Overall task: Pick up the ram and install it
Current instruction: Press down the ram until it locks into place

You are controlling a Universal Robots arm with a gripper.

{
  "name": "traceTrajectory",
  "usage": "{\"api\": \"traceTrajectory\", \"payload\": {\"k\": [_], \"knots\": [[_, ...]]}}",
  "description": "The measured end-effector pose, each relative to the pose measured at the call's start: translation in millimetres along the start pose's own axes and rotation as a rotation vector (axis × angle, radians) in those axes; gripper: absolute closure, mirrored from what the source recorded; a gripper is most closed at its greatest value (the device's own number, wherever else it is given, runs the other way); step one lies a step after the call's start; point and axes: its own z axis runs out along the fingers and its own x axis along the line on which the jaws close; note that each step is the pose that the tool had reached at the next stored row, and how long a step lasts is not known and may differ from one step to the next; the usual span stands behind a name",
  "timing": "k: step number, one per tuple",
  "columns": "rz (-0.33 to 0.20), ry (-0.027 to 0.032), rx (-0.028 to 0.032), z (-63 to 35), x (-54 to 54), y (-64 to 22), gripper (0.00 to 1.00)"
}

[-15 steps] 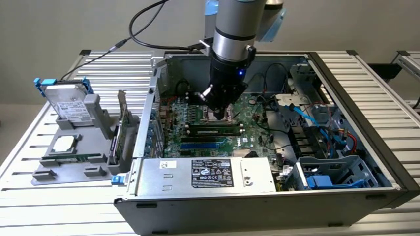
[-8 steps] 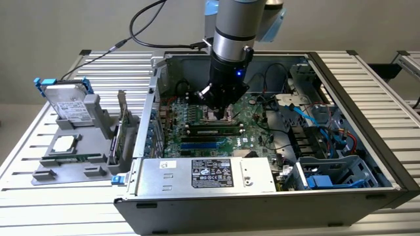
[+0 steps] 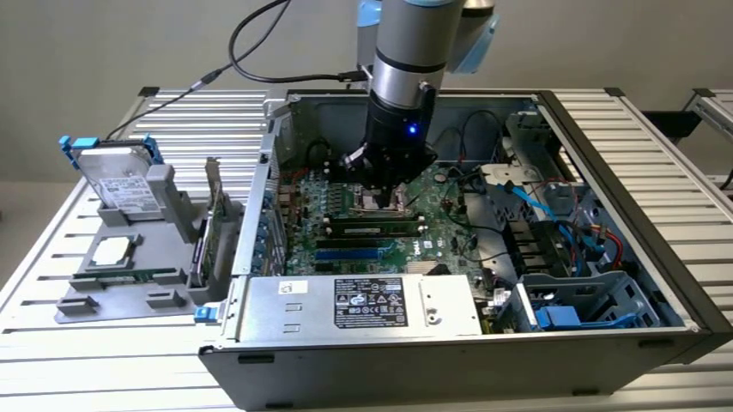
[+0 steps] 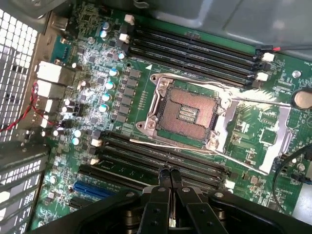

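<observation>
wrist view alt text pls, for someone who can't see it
The tool, shut and holding nothing, hangs over a green motherboard inside an open computer case. An empty CPU socket sits in the middle, with rows of black memory slots on either side of it.

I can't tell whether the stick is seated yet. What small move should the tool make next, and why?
Probably a short, straight lift. The tool is shut and empty, low over the slots beside the socket. In the exterior view the ram seems to lie along a slot just under it, and rising would uncover it for checking.
</observation>
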Motion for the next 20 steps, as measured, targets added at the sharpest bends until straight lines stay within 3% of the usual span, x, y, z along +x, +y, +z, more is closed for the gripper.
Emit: {"api": "traceTrajectory", "payload": {"k": [8, 13, 20], "knots": [[0.127, -0.0048, -0.0085, 0.5, 0.0, 0.0, 0.90], [0.127, -0.0061, -0.0152, 0.0, 2.4, -9.7, 0.90], [0.139, -0.0059, -0.0165, -0.5, 5.3, -21.1, 0.90]]}}
